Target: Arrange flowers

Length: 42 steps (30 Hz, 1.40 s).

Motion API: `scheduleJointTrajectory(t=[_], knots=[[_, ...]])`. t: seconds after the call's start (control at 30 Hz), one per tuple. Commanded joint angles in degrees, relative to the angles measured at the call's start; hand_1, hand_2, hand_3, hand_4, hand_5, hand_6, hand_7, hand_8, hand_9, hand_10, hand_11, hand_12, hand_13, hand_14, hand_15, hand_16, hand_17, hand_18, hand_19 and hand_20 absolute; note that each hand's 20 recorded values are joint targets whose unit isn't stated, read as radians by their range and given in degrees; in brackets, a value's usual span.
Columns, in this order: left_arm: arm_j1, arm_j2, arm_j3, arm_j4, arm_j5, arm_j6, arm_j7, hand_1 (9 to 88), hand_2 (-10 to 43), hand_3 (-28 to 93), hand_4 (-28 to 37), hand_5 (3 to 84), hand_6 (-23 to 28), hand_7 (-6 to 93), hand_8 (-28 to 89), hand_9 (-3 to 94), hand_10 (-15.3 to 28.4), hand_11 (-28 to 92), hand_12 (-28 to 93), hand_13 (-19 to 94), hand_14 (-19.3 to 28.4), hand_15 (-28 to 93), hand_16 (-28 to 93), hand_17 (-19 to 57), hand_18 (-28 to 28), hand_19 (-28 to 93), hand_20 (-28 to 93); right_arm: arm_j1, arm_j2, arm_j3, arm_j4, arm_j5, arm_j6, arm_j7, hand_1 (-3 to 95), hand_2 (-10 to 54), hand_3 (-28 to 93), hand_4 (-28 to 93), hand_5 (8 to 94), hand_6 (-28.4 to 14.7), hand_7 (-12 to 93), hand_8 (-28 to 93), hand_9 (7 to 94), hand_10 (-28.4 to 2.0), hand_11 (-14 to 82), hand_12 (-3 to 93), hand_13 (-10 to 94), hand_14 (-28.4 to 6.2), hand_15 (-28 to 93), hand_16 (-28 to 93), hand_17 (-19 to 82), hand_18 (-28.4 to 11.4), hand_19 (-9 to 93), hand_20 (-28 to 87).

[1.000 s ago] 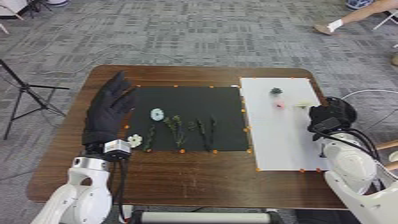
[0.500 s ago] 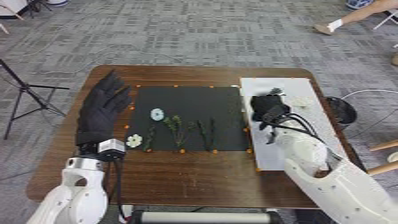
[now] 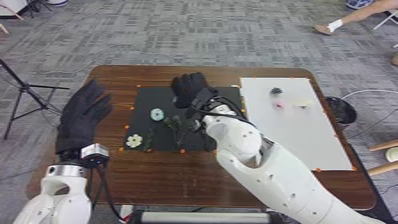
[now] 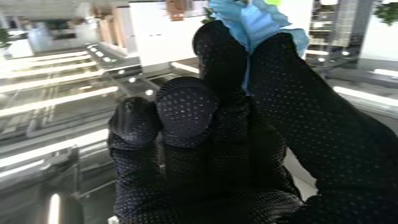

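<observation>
In the head view my right hand [image 3: 192, 91] is over the upper part of the black sheet [image 3: 229, 93]. The right wrist view shows my right hand [image 4: 293, 90] pinching a light blue flower [image 4: 258, 22] between thumb and a finger. A pale blue flower [image 3: 157, 114] and a white flower [image 3: 134, 140] lie on the black sheet's left side. Green stems [image 3: 174, 124] lie partly hidden by the right arm. On the white sheet [image 3: 298, 142] are a dark flower [image 3: 276, 91], a pink one [image 3: 280, 105] and a pale yellow one [image 3: 304, 103]. My left hand [image 3: 80, 112], fingers straight, is at the table's left edge.
Small orange markers line both sheets on the brown table [image 3: 187, 187]. A black bin [image 3: 341, 111] stands on the floor beyond the table's right edge. At the far left is a black tripod [image 3: 31, 95]. My right arm crosses the lower part of the white sheet.
My right hand has swung from the table's right side, across the white sheet, to the black sheet. My left hand has shifted a little to the left.
</observation>
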Motion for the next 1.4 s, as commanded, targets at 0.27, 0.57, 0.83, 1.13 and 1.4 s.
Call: scheduleJointTrajectory(t=[0.27,0.57,0.83,1.13,1.4], knots=[[1.25,1.28,1.58,1.43,-0.59,2.32,-2.23,24.3,-1.4,68,-27.6,27.9,1.8,19.8,-11,26.5,11.6,15,17,23,14.7,20,5,-11.5,21.4,45,6,-0.54,-6.27,-2.89,9.31,-7.44,-0.36,-1.63,50.4,-9.5,82,-23,70.1,0.5,49,2,83.3,-5.2,21.7,51.9,68,-6.1,68,46,35,-19.5,91,53],[-0.72,1.08,2.78,1.41,-0.36,2.74,-2.98,24.4,-1.3,68,-27.7,27.7,1.7,20.0,-11,26.3,11.5,15,17,22,14.7,20,5,-11.6,21.3,45,6,-0.77,-8.65,-2.79,11.94,-10.32,0.61,-1.67,50.5,-9.5,82,-25,69.2,1.2,49,2,83.2,-4.5,20.7,51.6,68,-6.0,69,46,35,-19.1,92,53],[0.94,0.33,1.11,1.01,-0.45,0.97,-2.84,24.4,-1.3,68,-27.6,27.7,1.8,19.8,-10,26.3,11.4,15,17,22,14.7,20,5,-11.6,21.2,45,6,-1.33,-8.64,-1.90,12.04,-11.27,-0.74,-1.33,46.4,-9.5,78,-28,63.5,0.9,47,4,77.7,-5.5,19.1,50.4,63,-8.0,75,40,33,-18.8,92,55],[-3.09,0.69,4.76,1.66,0.26,4.25,-3.70,24.3,-1.3,68,-27.6,27.9,1.8,20.1,-11,26.3,11.5,15,17,22,14.7,20,5,-11.5,21.3,45,6,-1.53,-7.79,-1.01,11.92,-12.90,-2.39,-0.65,38.9,-9.5,81,-28,56.3,-0.3,42,2,63.1,-9.7,36.8,37.3,57,-9.5,78,37,31,-18.7,91,56],[-8.09,0.60,9.51,2.63,1.37,9.08,-4.62,24.3,-1.2,68,-27.6,27.6,1.7,20.0,-11,26.3,11.5,15,17,22,14.7,20,5,-11.6,21.3,45,6,-0.95,-4.03,0.74,7.66,-10.15,-4.66,0.23,35.2,-9.5,85,-28,51.9,-0.9,43,-17,55.6,-11.7,44.0,29.1,54,-10.4,79,36,29,-19.3,90,57]])
